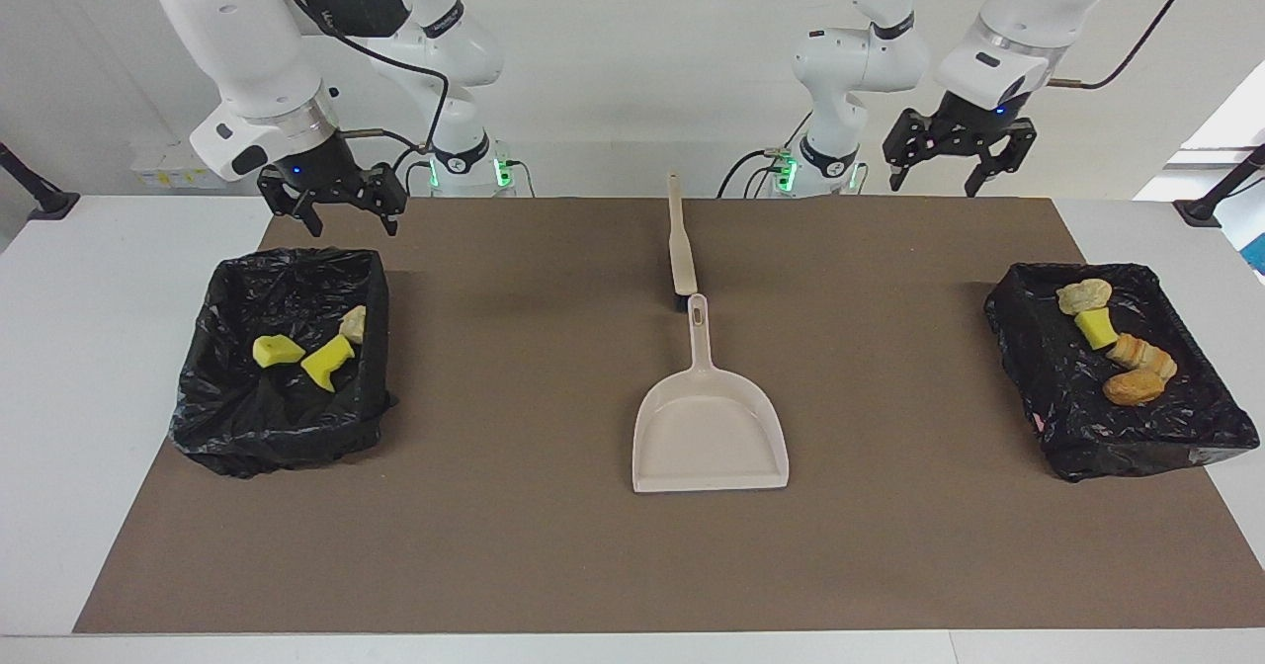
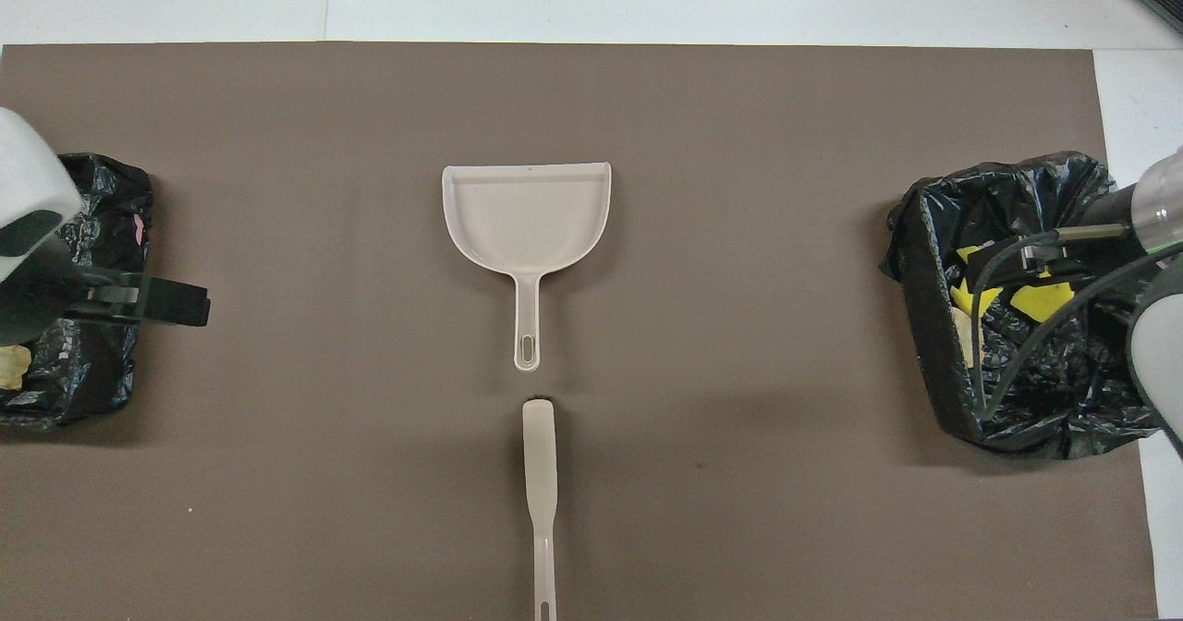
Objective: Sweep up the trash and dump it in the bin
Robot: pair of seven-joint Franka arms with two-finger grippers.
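A white table carries a brown mat under a pale wall. Dustpan lies mid-mat, mouth at 6 o'clock in the facing view; the brush lies at its 12, just clear of its handle.

The trash sits in two black-lined bins, one at each end of the mat.

Open mat lies between the bins.

Right gripper and left gripper hang with fingers spread, empty, each high above its own bin's end of the mat.

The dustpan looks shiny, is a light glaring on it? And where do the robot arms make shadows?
Facing view: no harsh glare on the dustpan, just even light; soft blurry shadows fall on the brown mat near the brush. Overhead view: faint dark patches beside the brush.
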